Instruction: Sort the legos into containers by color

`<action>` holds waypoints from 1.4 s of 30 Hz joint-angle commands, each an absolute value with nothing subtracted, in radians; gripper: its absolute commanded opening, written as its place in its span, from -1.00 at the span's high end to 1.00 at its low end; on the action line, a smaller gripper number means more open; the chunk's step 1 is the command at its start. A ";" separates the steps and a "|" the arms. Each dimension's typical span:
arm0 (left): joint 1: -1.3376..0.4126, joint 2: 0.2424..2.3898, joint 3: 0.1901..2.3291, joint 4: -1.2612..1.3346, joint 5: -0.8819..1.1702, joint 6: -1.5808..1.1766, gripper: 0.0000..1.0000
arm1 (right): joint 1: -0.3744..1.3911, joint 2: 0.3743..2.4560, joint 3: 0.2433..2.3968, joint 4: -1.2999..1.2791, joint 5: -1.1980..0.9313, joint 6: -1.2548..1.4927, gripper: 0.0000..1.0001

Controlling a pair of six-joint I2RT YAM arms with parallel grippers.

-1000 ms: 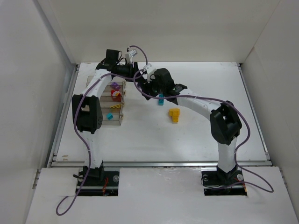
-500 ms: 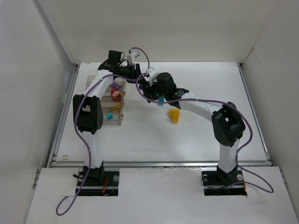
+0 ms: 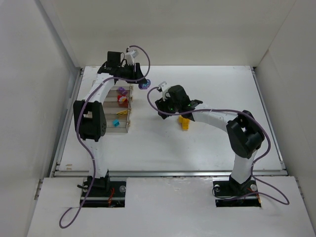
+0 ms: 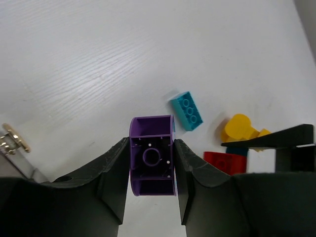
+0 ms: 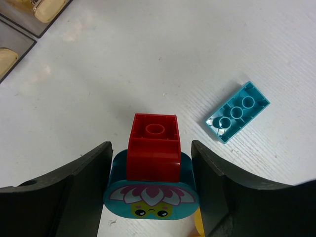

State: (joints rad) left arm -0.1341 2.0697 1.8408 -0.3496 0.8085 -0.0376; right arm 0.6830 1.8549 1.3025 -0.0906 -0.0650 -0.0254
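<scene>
Top external view, sorting partway: bins point(image 3: 129, 123) at 10 o'clock hold some bricks; left gripper point(image 4: 150, 148) pinches purple brick point(image 4: 151, 170), right gripper point(image 5: 150, 165) clamps red-teal stack point(image 5: 153, 145); cyan brick point(image 5: 238, 112) and yellow brick point(image 3: 184, 122) lie loose.

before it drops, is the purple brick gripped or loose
Gripped: the left gripper clamps the purple brick on both sides.

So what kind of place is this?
Probably a robot test booth in a lab: plain white walls box in a white table, two white robot arms are bolted to its edge, and colourful plastic toy bricks lie there.
</scene>
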 commanded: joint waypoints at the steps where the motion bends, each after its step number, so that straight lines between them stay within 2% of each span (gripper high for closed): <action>1: -0.141 1.976 1.876 -0.356 0.666 0.040 1.00 | 0.695 1.810 1.333 -0.061 -0.057 -0.006 1.00; 6: -0.141 1.861 1.780 -0.267 0.130 0.210 1.00 | 0.695 1.801 1.342 -0.061 -0.048 -0.006 1.00; 10: -0.141 1.805 1.678 -0.210 0.008 0.345 1.00 | 0.695 1.810 1.342 -0.061 -0.048 -0.006 1.00; 15: -0.132 1.834 1.629 -0.192 -0.011 0.405 1.00 | 0.695 1.821 1.351 -0.061 -0.048 -0.006 1.00; 25: -0.114 2.009 1.755 -0.204 0.014 0.456 1.00 | 0.695 1.821 1.351 -0.061 -0.048 -0.015 1.00; 38: -0.104 2.063 1.755 -0.144 0.023 0.478 1.00 | 0.695 1.821 1.342 -0.071 -0.048 -0.015 1.00; 42: -0.104 2.086 1.766 -0.170 0.014 0.488 0.78 | 0.695 1.821 1.342 -0.080 -0.048 -0.015 1.00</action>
